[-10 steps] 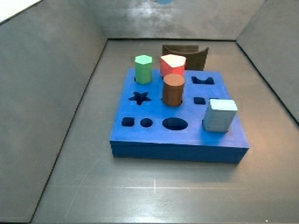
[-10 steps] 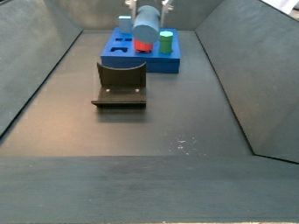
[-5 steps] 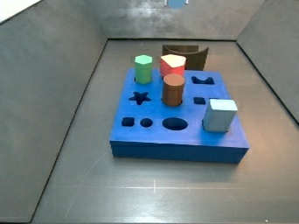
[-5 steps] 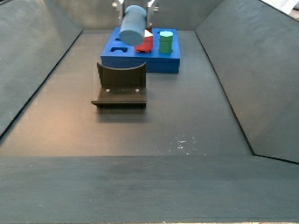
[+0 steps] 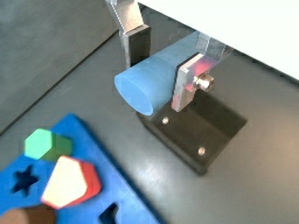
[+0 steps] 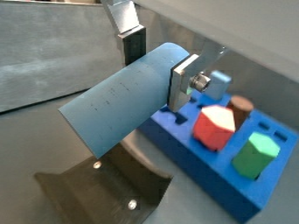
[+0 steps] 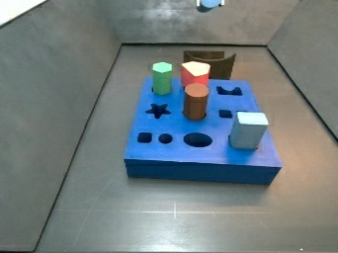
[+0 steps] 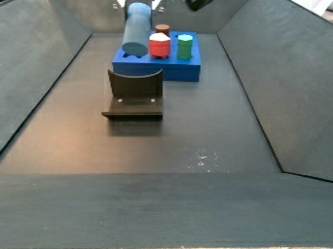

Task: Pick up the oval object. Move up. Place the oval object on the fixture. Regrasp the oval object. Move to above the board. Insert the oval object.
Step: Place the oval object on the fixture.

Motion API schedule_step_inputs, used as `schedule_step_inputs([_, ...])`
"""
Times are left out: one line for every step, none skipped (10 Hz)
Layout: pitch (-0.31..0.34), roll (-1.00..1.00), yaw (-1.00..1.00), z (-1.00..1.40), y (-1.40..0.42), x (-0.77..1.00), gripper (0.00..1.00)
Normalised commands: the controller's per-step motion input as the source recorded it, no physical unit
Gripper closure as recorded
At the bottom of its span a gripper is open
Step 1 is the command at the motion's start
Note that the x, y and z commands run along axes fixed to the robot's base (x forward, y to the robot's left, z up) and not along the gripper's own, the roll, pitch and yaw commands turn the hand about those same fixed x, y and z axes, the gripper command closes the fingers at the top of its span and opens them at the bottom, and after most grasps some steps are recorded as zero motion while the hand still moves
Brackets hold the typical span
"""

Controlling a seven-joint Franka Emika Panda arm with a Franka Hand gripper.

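The gripper (image 5: 163,68) was high in the scene, its flat silver plates clamped on the oval object (image 5: 155,80), a pale blue-grey peg with a rounded end, held lengthwise between the dark pads. In a side view the peg (image 8: 135,29) hung tilted above the far edge of the fixture (image 8: 134,94), the small dark brown L-shaped holder on its base plate.

Compared with a second earlier, the peg had travelled left in that side view: it was then over the board (image 8: 159,64), the large bright blue block with cut-outs, and it now stood over the fixture's side, clear of the red peg (image 8: 160,45) and green peg (image 8: 186,46). In a side view only a scrap of the blue peg (image 7: 209,4) showed at the top edge.

Judgement: the pick and lift were done, and the arm was carrying the peg toward the fixture for the placing step. Both wrist views showed the fixture (image 6: 93,190) below the peg (image 6: 121,107), well apart, not touching. Descent and lining the peg up with the notched top remained; the regrasp and insertion were not yet begun.
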Motion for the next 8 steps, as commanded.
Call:
schedule_step_inputs([0.17,-1.0,-0.15,-0.02,0.05,0.19,1.0])
schedule_step_inputs([0.151,-0.87,-0.16,-0.02,0.05,0.13,1.0])
schedule_step_inputs([0.128,-0.76,-0.16,-0.02,0.05,0.1,1.0])
schedule_step_inputs([0.075,-0.52,-0.15,-0.01,0.05,0.07,1.0])
schedule_step_inputs([0.049,-0.3,-0.14,-0.01,0.04,0.07,1.0])
schedule_step_inputs([0.036,-0.21,-0.12,-0.01,0.03,0.07,1.0])
schedule_step_inputs([0.167,-1.0,0.05,-1.0,0.13,0.13,1.0])
schedule_step_inputs([0.161,-1.0,0.05,-1.0,0.14,0.13,1.0])
